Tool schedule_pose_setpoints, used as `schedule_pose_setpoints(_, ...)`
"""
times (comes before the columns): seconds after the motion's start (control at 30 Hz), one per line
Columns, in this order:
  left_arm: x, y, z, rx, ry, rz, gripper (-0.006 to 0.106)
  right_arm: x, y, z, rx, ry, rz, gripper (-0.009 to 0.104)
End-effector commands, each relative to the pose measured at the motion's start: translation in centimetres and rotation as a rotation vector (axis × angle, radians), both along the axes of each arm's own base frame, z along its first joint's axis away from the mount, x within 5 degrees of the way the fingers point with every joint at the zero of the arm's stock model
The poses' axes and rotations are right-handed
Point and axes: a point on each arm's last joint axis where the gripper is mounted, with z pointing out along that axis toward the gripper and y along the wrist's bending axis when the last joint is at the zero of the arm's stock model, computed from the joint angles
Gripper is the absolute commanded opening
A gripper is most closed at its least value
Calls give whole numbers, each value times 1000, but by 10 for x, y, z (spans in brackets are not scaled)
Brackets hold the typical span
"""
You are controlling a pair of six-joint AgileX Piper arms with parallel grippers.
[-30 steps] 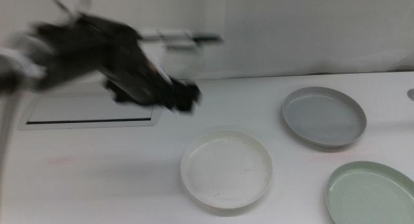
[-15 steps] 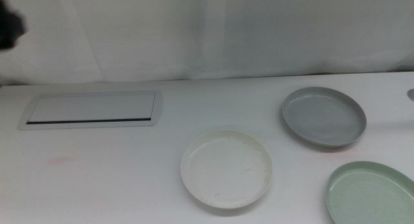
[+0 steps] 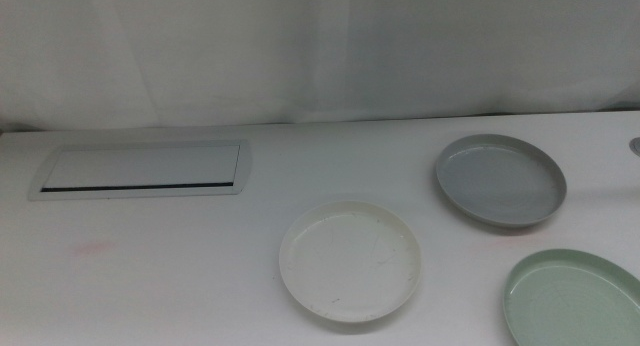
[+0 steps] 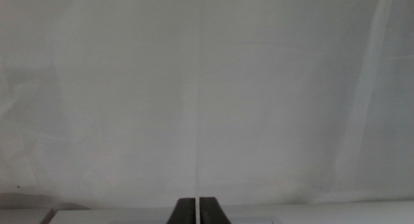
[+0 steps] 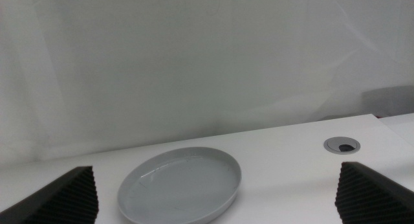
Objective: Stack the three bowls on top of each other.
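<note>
Bowls first: all three lie apart on the table (image 3: 180, 276), nothing stacked yet. The white bowl (image 3: 350, 260) sits near the middle of the tabletop, the grey bowl (image 3: 500, 180) up at about two o'clock from it, and the pale green bowl (image 3: 575, 298) at roughly four o'clock, cut off by the corner of the middle view. None of them touches another, and each one is empty, just bare glaze inside.

And the big change: a second ago the left arm was sweeping across the far left of the table, above the white panel with the dark slot (image 3: 140, 170). Now it's gone from the overhead view entirely, pulled right back. So the field is open, but no bowl has been picked up, and I'd call the task still at its very start.

Left gripper (image 4: 196, 211) points at the white curtain (image 4: 194, 88), its two dark jaws pressed together with only a hairline between them, holding nothing. Right gripper (image 5: 217, 197) waits well above the tabletop, jaws spread wide with empty air between them. It looks straight at the grey bowl, with a round cable grommet (image 5: 342, 144) beyond it. That grey bowl looks the likeliest first pick.
</note>
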Motion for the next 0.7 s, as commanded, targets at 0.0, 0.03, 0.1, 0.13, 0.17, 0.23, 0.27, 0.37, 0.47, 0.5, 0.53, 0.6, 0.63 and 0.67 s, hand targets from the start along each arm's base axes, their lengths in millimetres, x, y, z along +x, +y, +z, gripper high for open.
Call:
schedule_pose_setpoints(0.0,-10,0,-22,-15,-18,-1,-3,-1,0,-13,-15,31,3,103)
schedule_pose_setpoints(0.03,-12,0,-31,-22,-14,-1,-3,-1,0,-13,-15,31,3,103)
schedule_pose_setpoints(0.1,-14,0,-50,-53,6,0,-3,-1,0,-13,-15,31,3,103)
schedule_pose_setpoints(0.13,-14,0,-61,-70,26,2,-3,-1,0,-13,-15,31,3,103)
schedule_pose_setpoints(0.17,-15,0,-72,-86,46,4,-3,-1,0,-13,-15,31,3,103)
schedule_pose_setpoints(0.23,-14,-1,-102,-130,70,4,-3,-1,0,-13,-15,31,3,103)
schedule_pose_setpoints(0.27,-14,-1,-108,-132,66,2,-3,-1,0,-13,-15,25,4,103)
schedule_pose_setpoints(0.37,-14,-1,-123,-152,99,6,-3,0,0,-9,-12,-1,6,103)
schedule_pose_setpoints(0.47,-14,-1,-122,-152,96,4,-3,0,0,4,-9,-38,6,103)
schedule_pose_setpoints(0.5,-14,-1,-122,-152,96,4,-3,-1,0,12,-9,-55,4,103)
schedule_pose_setpoints(0.53,-14,-1,-122,-152,96,4,-3,-1,0,20,-16,-69,3,103)
schedule_pose_setpoints(0.6,-14,-1,-122,-152,96,4,-3,-4,-1,46,-45,-67,-12,103)
schedule_pose_setpoints(0.63,-14,-1,-122,-152,96,4,-3,-6,-2,56,-67,-51,-20,103)
schedule_pose_setpoints(0.67,-14,-1,-122,-152,96,4,-3,-8,-4,69,-92,-21,-30,103)
